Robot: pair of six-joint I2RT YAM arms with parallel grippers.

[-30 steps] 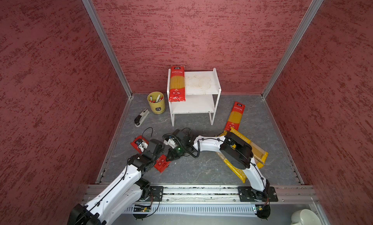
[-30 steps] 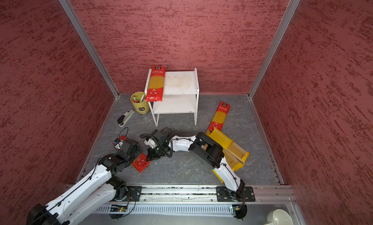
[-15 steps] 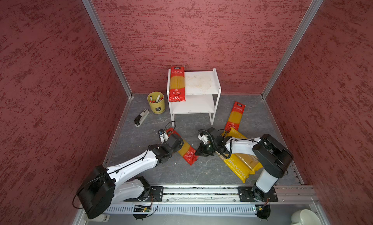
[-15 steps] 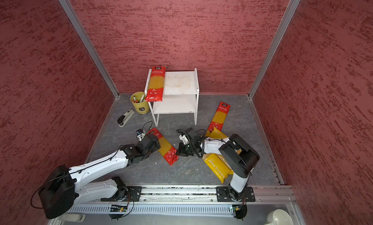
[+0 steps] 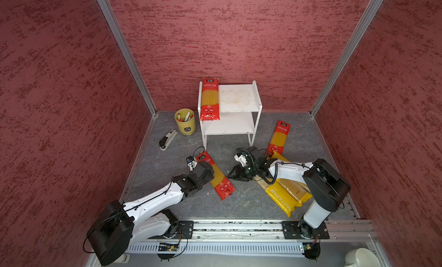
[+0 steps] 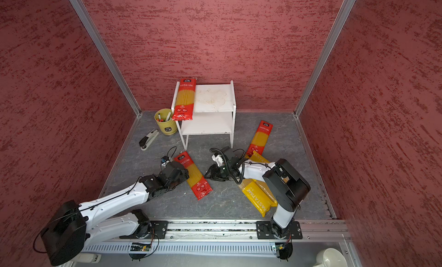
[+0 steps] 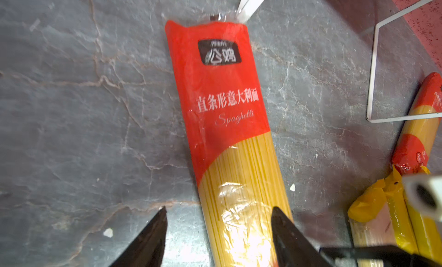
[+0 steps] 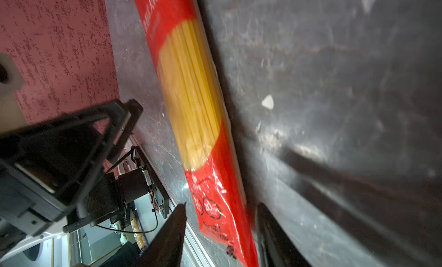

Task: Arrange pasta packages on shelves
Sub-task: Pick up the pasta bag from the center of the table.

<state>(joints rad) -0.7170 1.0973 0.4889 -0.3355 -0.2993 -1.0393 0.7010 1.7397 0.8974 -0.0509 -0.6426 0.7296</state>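
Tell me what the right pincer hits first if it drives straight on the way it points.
Most likely the red-ended spaghetti bag on the floor: the right pincer, jaws apart, points at its long side. Whether it would pass above is unclear.

mug [image 5: 358,258] cut off, yellow packages [image 5: 279,198] partly hidden

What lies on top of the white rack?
One red-ended spaghetti bag lies along one side of the stained top board, overhanging the front. The rear of the lower shelf is hidden beneath.
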